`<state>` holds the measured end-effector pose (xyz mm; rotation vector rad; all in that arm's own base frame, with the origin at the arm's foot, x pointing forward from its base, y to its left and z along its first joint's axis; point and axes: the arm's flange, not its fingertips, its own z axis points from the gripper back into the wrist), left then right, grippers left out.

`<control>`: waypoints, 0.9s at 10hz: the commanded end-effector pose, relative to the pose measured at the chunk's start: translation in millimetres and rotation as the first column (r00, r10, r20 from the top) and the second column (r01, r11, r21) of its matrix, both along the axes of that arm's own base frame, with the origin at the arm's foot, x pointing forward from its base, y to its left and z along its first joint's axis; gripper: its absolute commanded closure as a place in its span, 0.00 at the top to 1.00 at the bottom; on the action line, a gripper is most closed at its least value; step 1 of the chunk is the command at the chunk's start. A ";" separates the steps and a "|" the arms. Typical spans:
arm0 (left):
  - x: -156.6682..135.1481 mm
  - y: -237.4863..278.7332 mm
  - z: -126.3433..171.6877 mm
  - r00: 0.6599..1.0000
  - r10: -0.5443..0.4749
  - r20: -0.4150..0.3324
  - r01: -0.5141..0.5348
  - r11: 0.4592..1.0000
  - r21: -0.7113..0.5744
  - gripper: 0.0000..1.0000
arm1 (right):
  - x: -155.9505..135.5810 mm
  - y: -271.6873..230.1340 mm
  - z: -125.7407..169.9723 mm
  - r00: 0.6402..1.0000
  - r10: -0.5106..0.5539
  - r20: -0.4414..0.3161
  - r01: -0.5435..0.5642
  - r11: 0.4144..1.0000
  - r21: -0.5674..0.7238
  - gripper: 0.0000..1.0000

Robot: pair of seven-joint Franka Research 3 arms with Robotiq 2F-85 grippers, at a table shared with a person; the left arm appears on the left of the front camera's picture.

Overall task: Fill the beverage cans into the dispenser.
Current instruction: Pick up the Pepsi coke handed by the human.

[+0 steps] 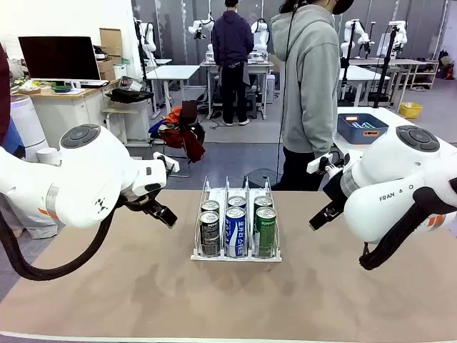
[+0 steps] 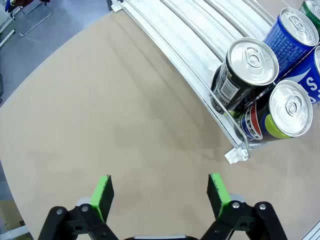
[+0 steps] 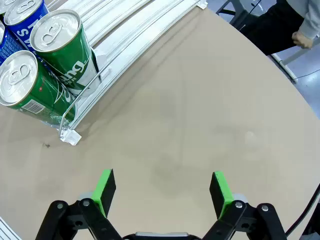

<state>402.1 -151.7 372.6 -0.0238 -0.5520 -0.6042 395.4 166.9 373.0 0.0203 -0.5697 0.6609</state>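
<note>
Front view: the rack (image 1: 235, 256) sits at centre frame with six cans (image 1: 235, 232) inside, two per lane, rear space free. The left claw (image 2: 160, 184) and right claw (image 3: 162, 184) hang spread, empty. Filling looks partly done.

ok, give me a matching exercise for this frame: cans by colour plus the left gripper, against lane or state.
Column 1:
1 black cans
2 blue-and-white cans
3 green cans
4 left gripper

Column 2:
A middle lane of the dispenser
B open, above the table
C lane on the robot's right
D lane on the robot's left

Pairs: 1-D; 2-A; 3-C; 4-B
</note>
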 end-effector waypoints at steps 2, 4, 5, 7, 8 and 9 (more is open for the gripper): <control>0.0 0.0 -0.1 1.000 0.000 0.000 0.000 1.000 0.000 1.00 | 0.0 0.0 0.0 1.000 0.000 0.000 0.000 1.000 0.000 1.00; 0.0 0.0 -0.1 1.000 0.000 0.000 0.000 1.000 0.000 1.00 | 0.0 0.0 0.0 1.000 0.000 0.000 0.000 1.000 0.000 1.00; 0.0 0.0 -0.1 1.000 0.000 0.000 0.000 1.000 0.000 1.00 | 0.0 0.0 0.0 1.000 0.000 0.000 0.000 1.000 0.000 1.00; 0.0 0.0 -0.1 1.000 0.000 0.000 0.000 1.000 0.000 1.00 | 0.0 0.0 0.0 1.000 0.000 0.000 0.000 1.000 0.000 1.00; 0.0 0.0 -0.1 1.000 0.000 0.000 0.000 1.000 0.000 1.00 | 0.0 0.0 0.0 1.000 0.000 0.000 0.000 1.000 0.000 1.00; 0.0 0.0 -0.1 1.000 0.000 0.000 0.000 1.000 0.000 1.00 | 0.0 0.0 0.0 1.000 0.000 0.000 0.000 1.000 0.000 1.00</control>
